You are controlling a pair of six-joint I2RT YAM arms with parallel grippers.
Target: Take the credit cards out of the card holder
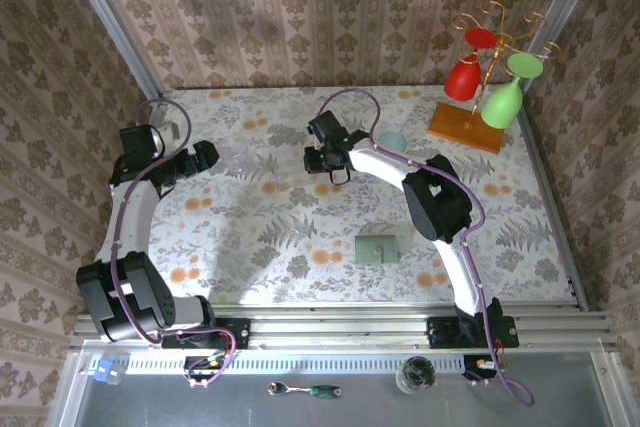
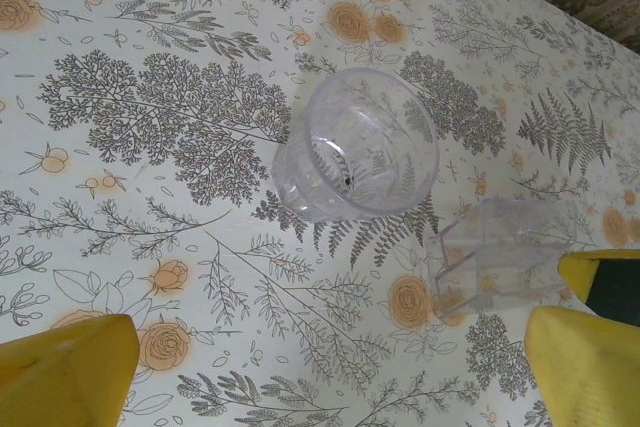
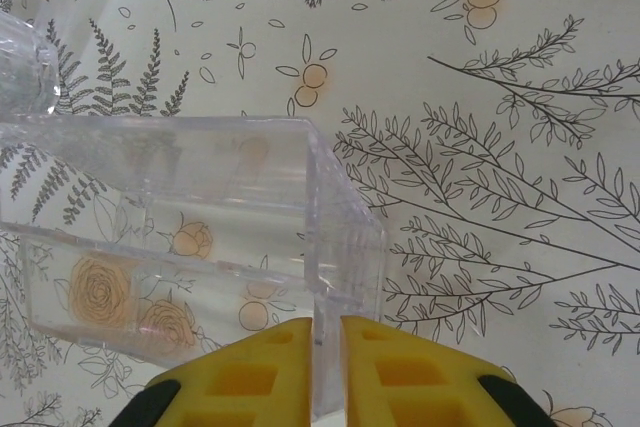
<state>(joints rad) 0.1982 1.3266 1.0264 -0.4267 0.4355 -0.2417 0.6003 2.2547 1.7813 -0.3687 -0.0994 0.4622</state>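
The card holder, a small flat grey-green wallet, lies on the floral tablecloth in front of the right arm, apart from both grippers. The credit cards are hidden. My right gripper is out over the middle of the table, shut on the thin end wall of a clear plastic box that lies on the cloth. My left gripper hangs open above bare cloth, its yellow fingertips spread wide. A clear plastic cup stands just beyond it, next to the same box.
A pale teal cup sits behind the right arm. A wooden rack holding red and green wine glasses stands at the back right. Patterned walls close in the table on three sides.
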